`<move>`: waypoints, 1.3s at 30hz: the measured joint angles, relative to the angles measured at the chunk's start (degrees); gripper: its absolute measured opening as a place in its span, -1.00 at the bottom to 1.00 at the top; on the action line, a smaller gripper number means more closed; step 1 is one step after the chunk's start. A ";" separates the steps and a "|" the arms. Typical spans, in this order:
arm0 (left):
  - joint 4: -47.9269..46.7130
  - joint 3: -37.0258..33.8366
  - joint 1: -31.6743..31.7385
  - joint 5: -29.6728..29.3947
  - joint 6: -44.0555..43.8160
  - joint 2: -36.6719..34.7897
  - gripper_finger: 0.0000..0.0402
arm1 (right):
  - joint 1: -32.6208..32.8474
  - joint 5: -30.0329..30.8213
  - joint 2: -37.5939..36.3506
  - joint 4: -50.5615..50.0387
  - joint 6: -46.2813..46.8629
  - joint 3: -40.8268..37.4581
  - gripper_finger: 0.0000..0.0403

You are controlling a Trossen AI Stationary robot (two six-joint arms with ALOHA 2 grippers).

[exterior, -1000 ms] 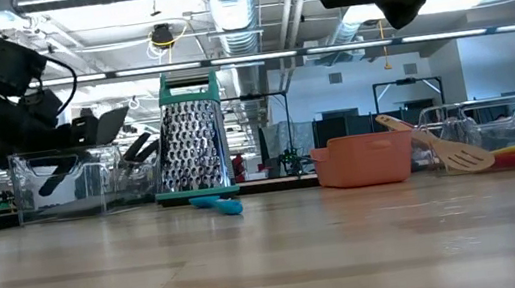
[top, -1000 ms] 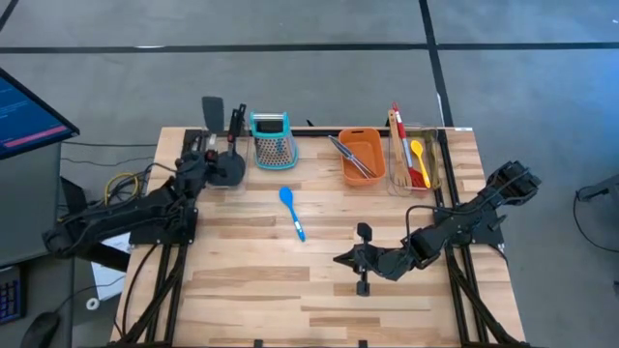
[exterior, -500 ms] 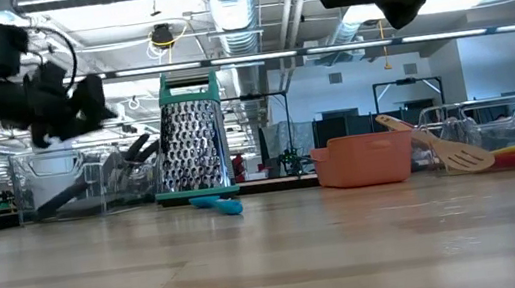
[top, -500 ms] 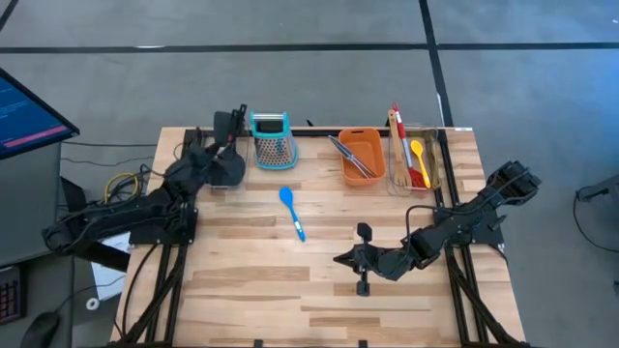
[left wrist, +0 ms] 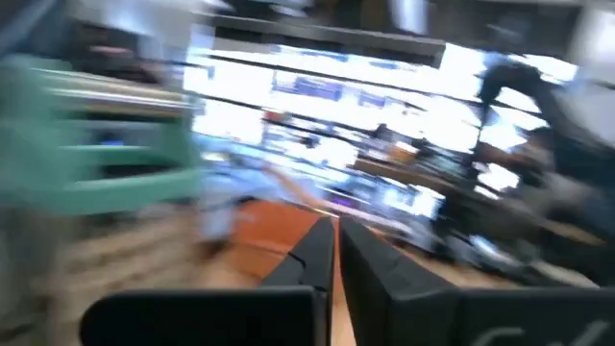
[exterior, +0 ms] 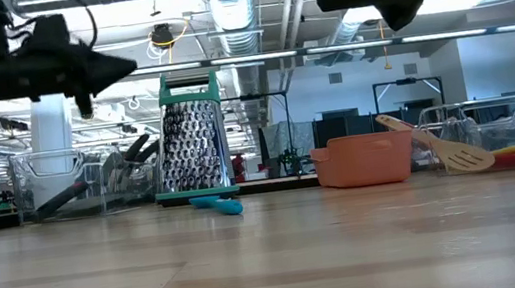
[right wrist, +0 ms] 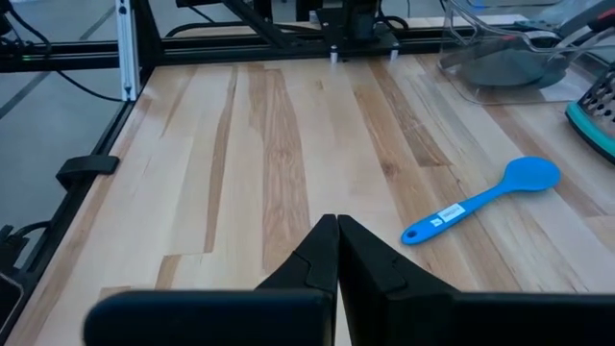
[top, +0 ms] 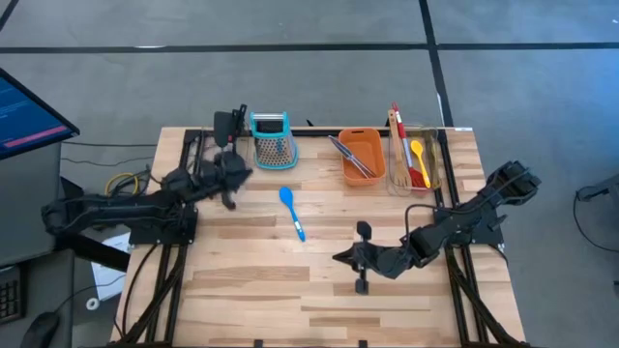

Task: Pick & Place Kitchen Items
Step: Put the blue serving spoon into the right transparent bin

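A blue spoon lies flat on the table near its middle; it also shows in the right wrist view and the low view. A black spatula rests in the clear bin at the far left, its blade leaning out over the far rim. My left gripper is shut and empty, raised beside that bin and pointing toward the table's right. My right gripper is shut and empty, near-right of the spoon. Tongs lie in the orange tub.
A teal-topped box grater stands at the far edge, just right of my left gripper. A clear bin at the far right holds a wooden turner and red and yellow spoons. Bare wood lies across the near half.
My left gripper has let go of the black spatula, which now rests in the far-left clear bin. The gripper has then risen and swung toward the table's right and near side, turning level. My right arm has kept still.
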 joint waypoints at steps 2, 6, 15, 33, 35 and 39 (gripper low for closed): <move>-0.10 0.41 -4.52 1.60 2.07 0.76 -0.98 | -0.39 0.00 0.00 0.00 0.00 0.00 -1.00; -0.19 2.25 -14.14 -0.27 2.76 4.01 -0.99 | -1.41 0.00 0.00 0.00 0.02 0.00 -1.00; -1.28 10.56 -31.99 -12.45 15.13 15.90 -0.99 | -4.16 0.00 0.00 2.39 3.32 0.00 -1.00; -10.67 13.41 -36.38 -3.05 13.54 10.15 -0.99 | -13.86 -5.11 15.93 20.46 3.36 5.51 -1.00; -10.96 13.44 -37.23 -2.98 12.84 9.21 -0.99 | -14.41 -5.02 18.24 20.54 1.20 8.19 -1.00; -12.92 13.41 -38.90 -2.15 12.71 8.03 -0.99 | -15.10 -4.87 22.71 19.95 -5.33 14.08 -1.00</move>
